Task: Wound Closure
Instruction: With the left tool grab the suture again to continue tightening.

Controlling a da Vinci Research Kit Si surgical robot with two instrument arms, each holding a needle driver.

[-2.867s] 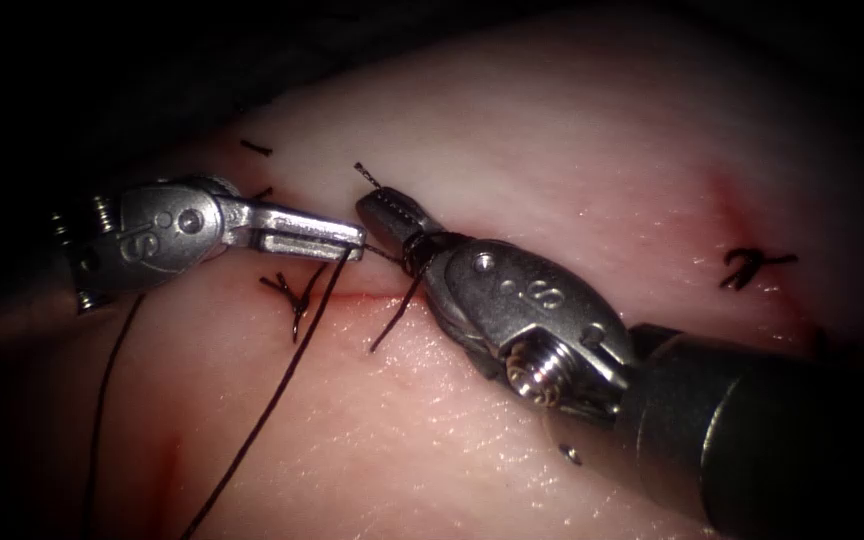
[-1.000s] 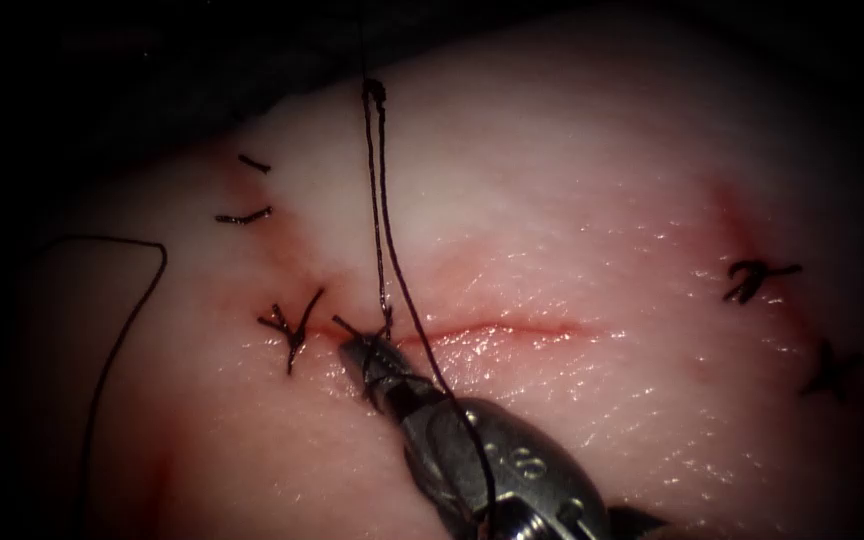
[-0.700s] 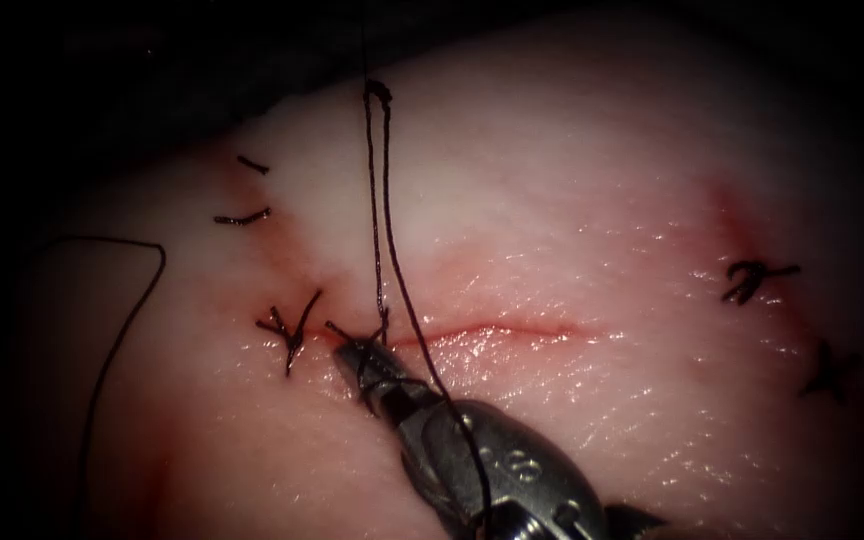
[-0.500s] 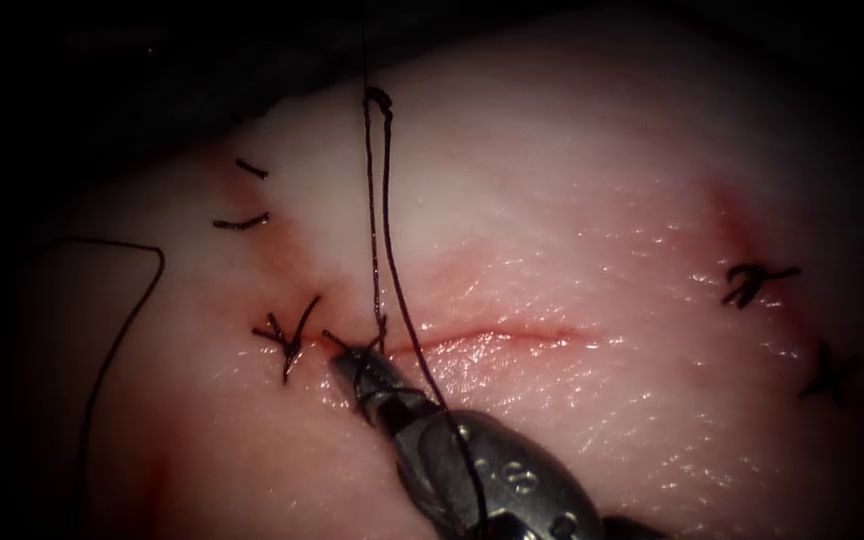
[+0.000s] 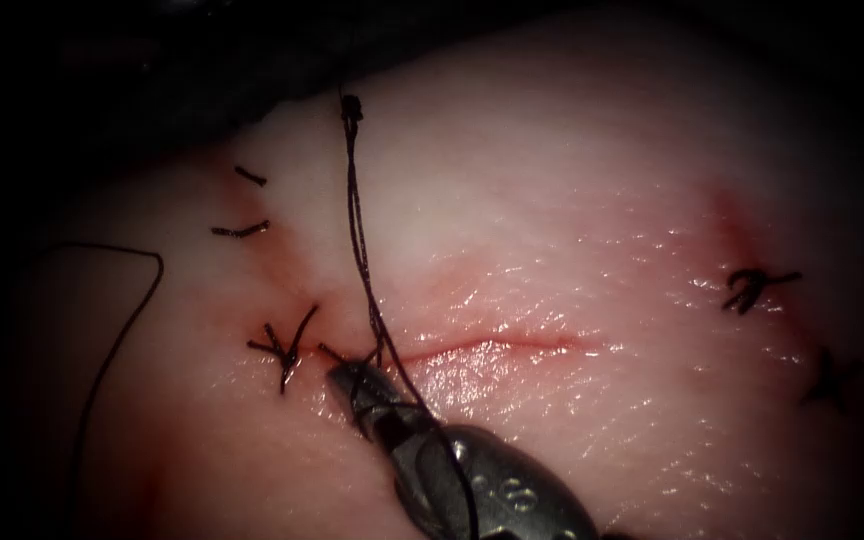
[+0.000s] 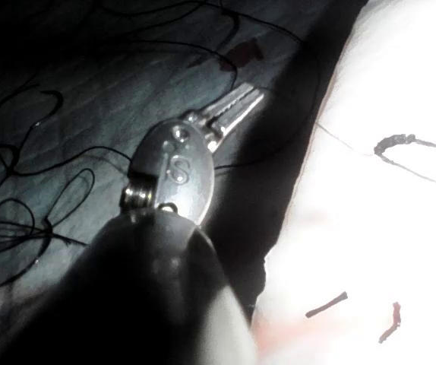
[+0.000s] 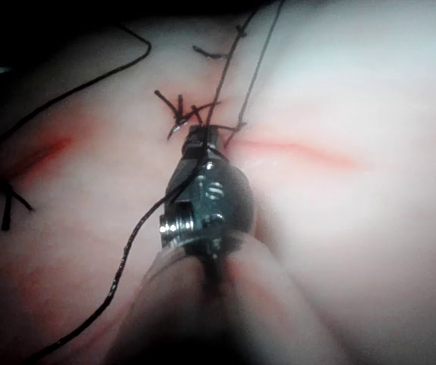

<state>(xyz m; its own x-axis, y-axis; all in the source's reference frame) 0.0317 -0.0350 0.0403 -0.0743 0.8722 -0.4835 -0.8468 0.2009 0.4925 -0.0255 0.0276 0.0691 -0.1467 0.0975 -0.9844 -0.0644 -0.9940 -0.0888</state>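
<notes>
Endoscope: my right tool (image 5: 352,382), lower centre, jaws closed on the thread (image 5: 357,235) at the cut's (image 5: 492,345) left end, strands running up, likely to seat the knot.

Left wrist: my left tool (image 6: 237,109), jaws slightly parted, empty, off the tissue (image 6: 400,68).

Right wrist: right tool (image 7: 203,144) at the cut (image 7: 301,152). Needle: cannot tell.

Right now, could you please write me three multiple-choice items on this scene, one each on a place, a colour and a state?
1. Where is the right tool tip? A at the left end of the cut; B at its right end; C far above it.
2. What colour is the thread? A white; B dark; C green.
3. The right tool's jaws are: A wide open; B shut on a needle; C shut on the thread.

Key: 1 A, the tip sits beside the finished stitch. 2 B, it runs dark over the pale tissue. 3 C, a short thread end leaves the closed tip. The left tool hangs over dark cloth.
</notes>
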